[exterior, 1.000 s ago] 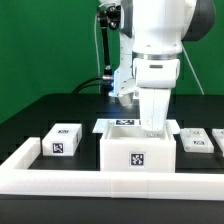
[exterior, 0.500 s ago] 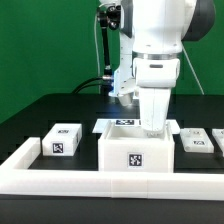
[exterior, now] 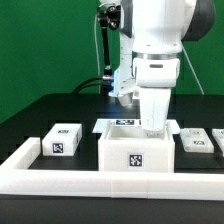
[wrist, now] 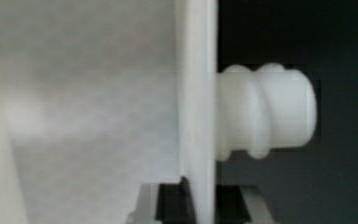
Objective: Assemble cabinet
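Note:
The cabinet (exterior: 138,152) is a white open box with a square tag on its front, standing in the middle of the black table. My gripper (exterior: 153,124) reaches down from above into its right rear part. In the wrist view my gripper (wrist: 202,197) has its two dark fingers (wrist: 172,205) pressed on either side of a thin white cabinet wall (wrist: 197,90). A white ridged knob (wrist: 274,110) sticks out of that wall on one side. The fingertips are hidden behind the box in the exterior view.
A small white tagged box (exterior: 62,140) lies at the exterior view's left, and two more (exterior: 197,141) lie at the right. The long low white rail (exterior: 60,178) runs along the front. The marker board (exterior: 122,123) lies behind the cabinet.

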Controlling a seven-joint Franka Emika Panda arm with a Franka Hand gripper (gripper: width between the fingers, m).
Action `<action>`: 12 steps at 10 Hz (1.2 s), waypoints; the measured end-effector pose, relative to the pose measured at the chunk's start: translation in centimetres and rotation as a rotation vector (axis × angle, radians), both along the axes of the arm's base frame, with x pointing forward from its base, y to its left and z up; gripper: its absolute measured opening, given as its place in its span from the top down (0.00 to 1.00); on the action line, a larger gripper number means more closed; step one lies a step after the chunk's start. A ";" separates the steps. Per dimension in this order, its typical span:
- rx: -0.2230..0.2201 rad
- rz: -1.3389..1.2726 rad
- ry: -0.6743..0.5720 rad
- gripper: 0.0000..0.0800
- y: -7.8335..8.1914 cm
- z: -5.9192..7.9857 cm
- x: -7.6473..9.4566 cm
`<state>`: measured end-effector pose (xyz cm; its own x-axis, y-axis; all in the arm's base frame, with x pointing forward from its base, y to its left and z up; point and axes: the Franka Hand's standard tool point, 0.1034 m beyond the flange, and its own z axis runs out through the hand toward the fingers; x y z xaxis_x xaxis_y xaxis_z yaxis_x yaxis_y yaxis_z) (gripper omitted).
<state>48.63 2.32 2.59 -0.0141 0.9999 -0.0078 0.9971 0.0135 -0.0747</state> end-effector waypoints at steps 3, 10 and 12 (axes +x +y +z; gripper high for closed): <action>0.013 -0.003 -0.033 0.96 1.1 -0.1 2.4; 0.051 -0.026 -0.027 0.96 8.8 -0.2 3.7; 0.056 -0.018 -0.025 0.96 9.3 -0.2 3.7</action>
